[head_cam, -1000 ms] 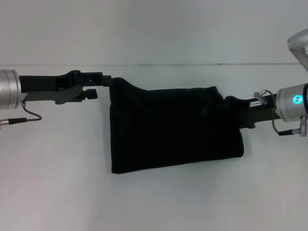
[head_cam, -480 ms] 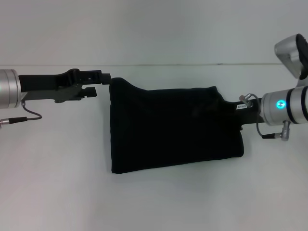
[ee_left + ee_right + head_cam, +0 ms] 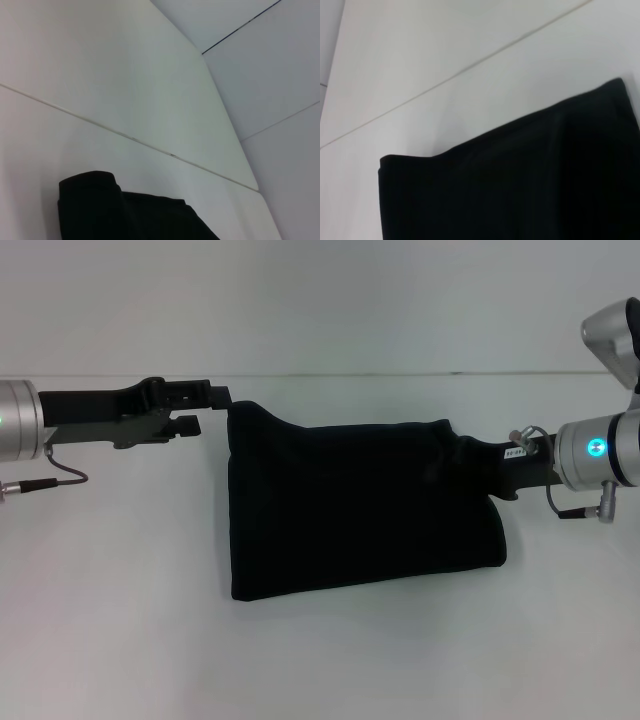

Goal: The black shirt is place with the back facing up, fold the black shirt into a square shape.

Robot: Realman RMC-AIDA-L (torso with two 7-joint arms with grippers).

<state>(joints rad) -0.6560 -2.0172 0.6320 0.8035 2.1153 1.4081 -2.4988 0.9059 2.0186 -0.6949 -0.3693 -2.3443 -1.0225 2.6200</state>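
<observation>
The black shirt (image 3: 360, 510) lies folded into a rough rectangle on the white table (image 3: 120, 620), its far left corner peaked upward. My left gripper (image 3: 208, 408) is open just left of that corner and holds nothing. My right gripper (image 3: 472, 462) reaches in at the shirt's right edge, near the far right corner, dark against the dark cloth. The left wrist view shows a folded corner of the shirt (image 3: 120, 212) lying on the table. The right wrist view shows the shirt's top edge and one corner (image 3: 520, 185).
The table's far edge (image 3: 330, 375) meets a pale wall behind the shirt. Bare table surface lies in front of the shirt and on both sides of it.
My left gripper has stayed almost still by the shirt's corner. My right wrist has shifted and turned at the right edge. The shirt has not moved.
</observation>
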